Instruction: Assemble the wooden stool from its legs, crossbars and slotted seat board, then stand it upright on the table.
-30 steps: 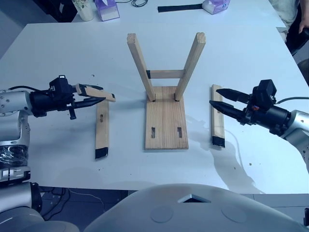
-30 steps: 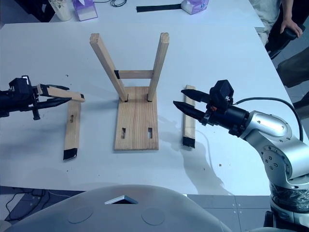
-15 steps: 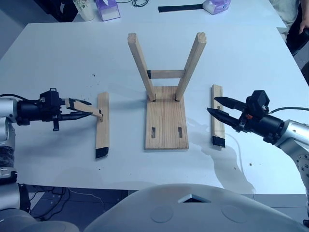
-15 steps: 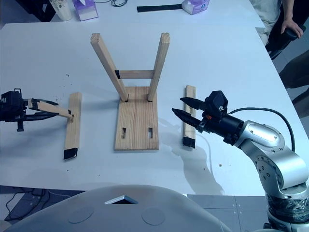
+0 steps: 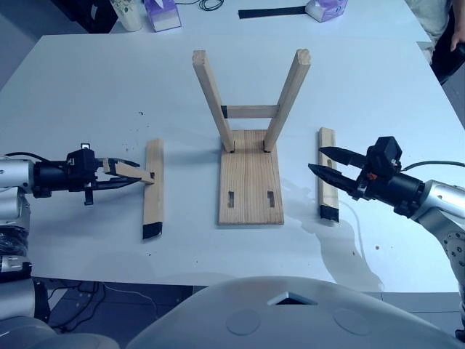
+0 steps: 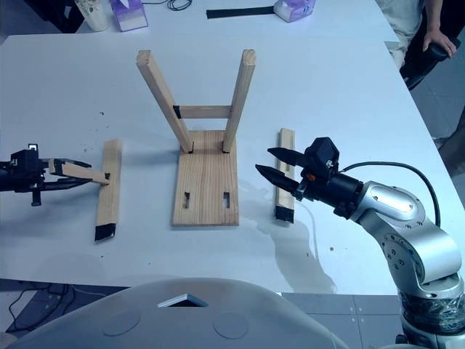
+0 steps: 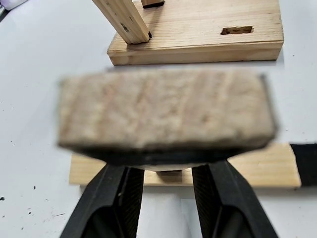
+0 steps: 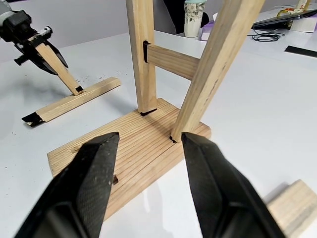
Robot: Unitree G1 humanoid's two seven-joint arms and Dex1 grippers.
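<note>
White table [image 5: 87, 80] carries the seat board [image 5: 250, 193] in its middle, with two standing legs [image 5: 214, 102] and a fitted crossbar [image 5: 251, 111] at its far end. My left gripper [image 5: 118, 175] is closed on the second crossbar [image 5: 132, 171], whose tip rests at the slot [image 5: 152, 175] of the loose leg [image 5: 152, 200] toward the left edge. I should line it squarely, then press gently. My right gripper [image 5: 315, 159] hangs open just beside the other leg [image 5: 328, 202].

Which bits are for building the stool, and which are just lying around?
For the stool: slotted wooden seat board; two standing wooden legs with their crossbar; loose wooden legs, left and right; short wooden crossbar.
Just lying about: purple tissue boxes; black strip; patterned cup.
</note>
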